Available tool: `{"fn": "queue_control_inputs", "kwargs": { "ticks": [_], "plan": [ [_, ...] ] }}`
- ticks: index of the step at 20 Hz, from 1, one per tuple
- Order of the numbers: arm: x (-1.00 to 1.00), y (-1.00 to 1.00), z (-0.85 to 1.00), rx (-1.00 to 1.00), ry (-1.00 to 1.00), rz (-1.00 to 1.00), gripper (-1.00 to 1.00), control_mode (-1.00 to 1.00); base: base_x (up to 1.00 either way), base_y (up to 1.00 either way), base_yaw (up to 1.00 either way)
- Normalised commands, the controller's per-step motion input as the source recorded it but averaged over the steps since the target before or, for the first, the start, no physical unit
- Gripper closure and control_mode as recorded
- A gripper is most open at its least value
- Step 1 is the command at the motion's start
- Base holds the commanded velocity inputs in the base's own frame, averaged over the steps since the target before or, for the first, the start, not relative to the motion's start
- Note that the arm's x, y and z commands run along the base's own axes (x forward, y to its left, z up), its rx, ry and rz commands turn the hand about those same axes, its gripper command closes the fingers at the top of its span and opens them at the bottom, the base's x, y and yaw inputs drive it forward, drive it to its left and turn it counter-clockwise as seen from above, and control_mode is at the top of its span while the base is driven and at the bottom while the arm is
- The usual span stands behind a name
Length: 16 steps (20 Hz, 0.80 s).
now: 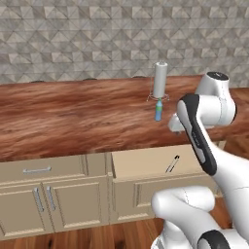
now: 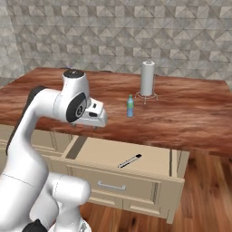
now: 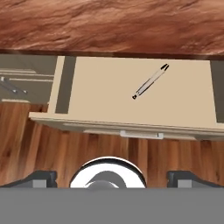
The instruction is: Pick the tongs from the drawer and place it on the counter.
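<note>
Tool (image 3: 112, 179) spread wide: in the hand view the two dark fingertips (image 3: 41, 178) sit far apart at the bottom corners, nothing between them. In the right base view the tool (image 2: 93, 124) hangs under the white hand above the left end of the drawer; the fingers are small and hard to make out there. In the left base view the forearm covers most of the hand.

Drawer (image 3: 131, 127) pulled out, front panel with a silver handle nearest the camera. Tongs (image 3: 151, 81) lie flat on the drawer floor, right of centre, slanted, touching no wall. They read as a thin pale silver stick with black ends; arms and hinge cannot be resolved. Seen also in the left base view (image 1: 172, 164) and the right base view (image 2: 129, 161). The drawer's right end (image 1: 146, 163) is cut off by the arm in the left base view.

Beyond: worktop (image 2: 190, 118), reddish-brown wood grain. On it a small blue-green bottle (image 2: 130, 107), and behind that a tall grey cylinder (image 2: 147, 78) on a wire stand. Bottle label unreadable.
</note>
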Motion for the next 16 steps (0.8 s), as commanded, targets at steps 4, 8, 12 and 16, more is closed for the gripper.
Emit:
{"fn": "queue_control_inputs", "kwargs": {
  "ticks": [4,8,12,16],
  "plan": [
    [0.49,-0.64,-0.48,0.0,0.06,0.0,-1.0,-1.0,0.0,0.0,0.0],
    [0.54,-0.61,-0.59,0.0,0.07,0.0,-1.0,-1.0,0.0,0.0,0.0],
    [0.58,-0.5,-0.62,0.0,0.11,-0.01,-1.0,-1.0,0.0,0.0,0.0],
    [0.48,-0.37,-0.58,0.0,0.13,-0.03,-1.0,-1.0,0.0,0.0,0.0]
  ]
}}
